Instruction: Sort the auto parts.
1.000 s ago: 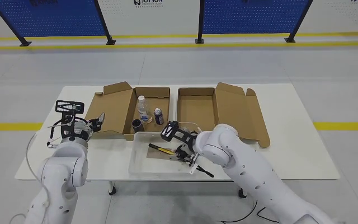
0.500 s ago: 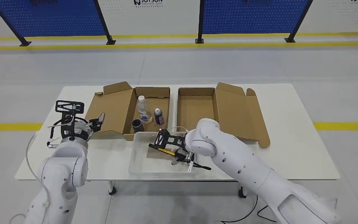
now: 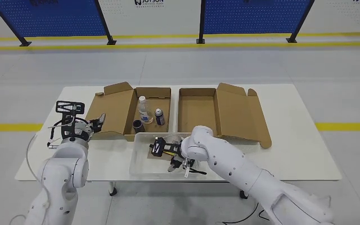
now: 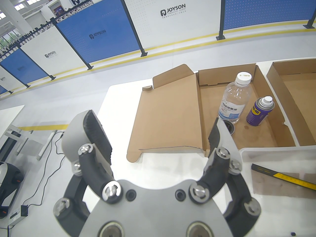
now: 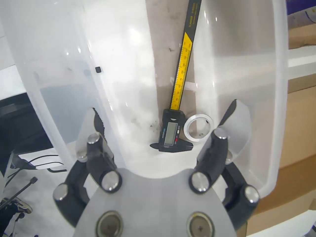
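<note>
A black digital caliper (image 5: 182,57) with a yellow scale lies on the floor of a clear plastic bin (image 5: 279,75). A silver metal ring (image 5: 199,116) sits right beside the caliper's display head. My right gripper (image 5: 165,107) hangs open just above both, holding nothing; in the top view the right gripper (image 3: 162,147) is over the bin (image 3: 138,163). My left gripper (image 4: 153,122) stands open and empty over the table's left part (image 3: 97,122), beside the left cardboard box (image 4: 246,139). The caliper's tip (image 4: 281,175) shows there too.
The left box (image 3: 147,95) holds a water bottle (image 3: 144,108), a blue spray can (image 3: 159,116) and a dark cylinder (image 3: 138,125). A second open cardboard box (image 3: 197,109) stands to its right, behind the bin. Bare table lies right of it.
The right arm has swung leftward over the bin, lowering its gripper toward the bin's floor. The left arm has stayed still.
</note>
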Motion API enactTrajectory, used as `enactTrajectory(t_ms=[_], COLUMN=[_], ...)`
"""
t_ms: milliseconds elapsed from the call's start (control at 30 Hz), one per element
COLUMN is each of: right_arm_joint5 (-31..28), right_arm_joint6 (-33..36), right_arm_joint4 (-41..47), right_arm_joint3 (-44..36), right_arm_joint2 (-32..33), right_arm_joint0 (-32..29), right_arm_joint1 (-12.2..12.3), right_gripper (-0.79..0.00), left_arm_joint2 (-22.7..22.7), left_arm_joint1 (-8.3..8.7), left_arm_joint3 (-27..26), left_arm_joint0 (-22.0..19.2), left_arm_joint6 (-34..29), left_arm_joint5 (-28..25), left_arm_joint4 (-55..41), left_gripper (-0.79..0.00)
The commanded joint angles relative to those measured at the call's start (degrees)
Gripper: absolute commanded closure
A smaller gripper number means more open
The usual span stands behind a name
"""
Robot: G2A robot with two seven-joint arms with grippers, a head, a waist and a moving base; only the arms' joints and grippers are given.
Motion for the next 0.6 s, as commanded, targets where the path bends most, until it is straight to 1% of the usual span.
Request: enactTrajectory(t_ms=[0, 100, 133, 200, 267, 333, 367, 500, 567], right_arm_joint5=[-0.1, 0.3, 0.4, 0.5, 0.6, 0.3, 0.3, 0.2, 0.2], right_arm_joint6=[-0.1, -0.1, -0.2, -0.2, -0.1, 0.1, 0.0, -0.2, 0.0], right_arm_joint4=[0.1, 0.6, 0.9, 0.7, 0.8, 0.9, 0.8, 0.9, 0.9], right_arm_joint3=[1.2, 3.4, 4.1, 5.3, 6.4, 7.5, 7.9, 9.0, 9.5], right_arm_joint2=[-0.3, -0.5, -0.5, -0.6, -0.7, -1.0, -1.0, -1.2, -1.3], right_arm_joint0=[0.1, 0.4, 0.5, 0.9, 1.1, 1.2, 1.3, 1.6, 1.7], right_arm_joint1=[-0.4, -0.9, -1.1, -1.4, -1.7, -2.1, -2.2, -2.8, -3.0], right_gripper=[-0.785, -0.785, -0.773, -0.69, -0.536, -0.496, -0.48, -0.523, -0.483], left_arm_joint2=[0.0, 0.0, 0.0, 0.0, 0.0, 0.0, 0.0, 0.0, 0.0], left_arm_joint1=[0.0, 0.0, 0.0, 0.0, 0.0, 0.0, 0.0, 0.0, 0.0], left_arm_joint3=[0.0, 0.0, 0.0, 0.0, 0.0, 0.0, 0.0, 0.0, 0.0], left_arm_joint0=[0.0, 0.0, 0.0, 0.0, 0.0, 0.0, 0.0, 0.0, 0.0], left_arm_joint6=[0.0, 0.0, 0.0, 0.0, 0.0, 0.0, 0.0, 0.0, 0.0], left_arm_joint5=[0.0, 0.0, 0.0, 0.0, 0.0, 0.0, 0.0, 0.0, 0.0], left_arm_joint4=[0.0, 0.0, 0.0, 0.0, 0.0, 0.0, 0.0, 0.0, 0.0], left_gripper=[-0.785, -0.785, -0.785, -0.785, -0.785, -0.785, -0.785, -0.785, -0.785])
